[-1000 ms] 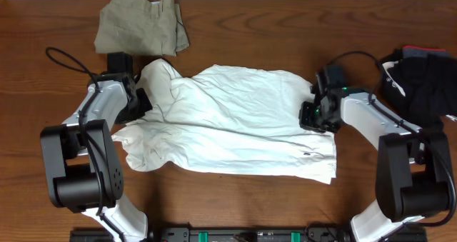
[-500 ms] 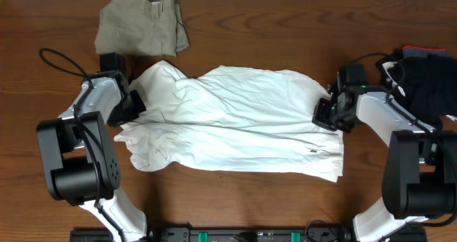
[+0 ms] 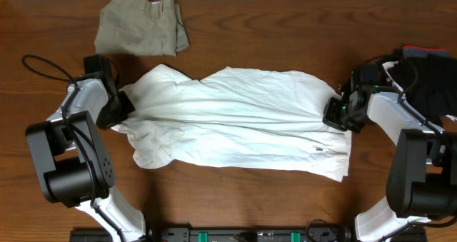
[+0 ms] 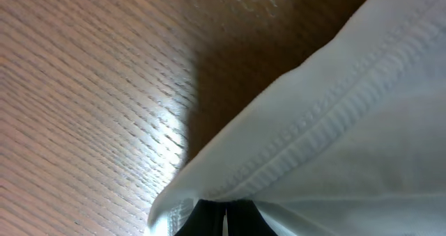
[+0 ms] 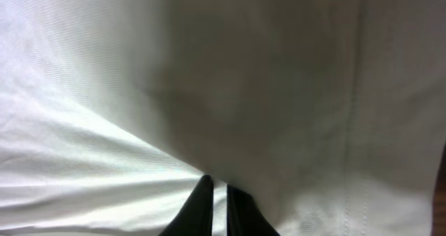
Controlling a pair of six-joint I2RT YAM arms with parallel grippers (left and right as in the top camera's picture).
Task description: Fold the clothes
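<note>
The white T-shirt (image 3: 235, 121) lies stretched sideways across the middle of the table, crumpled at its left end. My left gripper (image 3: 123, 106) is shut on the shirt's left edge. In the left wrist view a ribbed hem (image 4: 327, 124) runs out of the closed left gripper (image 4: 224, 221). My right gripper (image 3: 334, 115) is shut on the right edge. In the right wrist view white cloth (image 5: 244, 76) fills the frame, with a strip pinched in the right gripper (image 5: 219, 198). A small black mark shows near the shirt's right end.
Khaki trousers (image 3: 141, 33) lie folded at the back left. A black bundle (image 3: 428, 78) sits at the far right, just behind my right arm. Bare wooden table (image 3: 235, 199) runs along the front, with a cable (image 3: 43, 63) looping at the far left.
Both grippers have moved outward, left one to the left and right one to the right. The T-shirt has been pulled wider and flatter between them.
</note>
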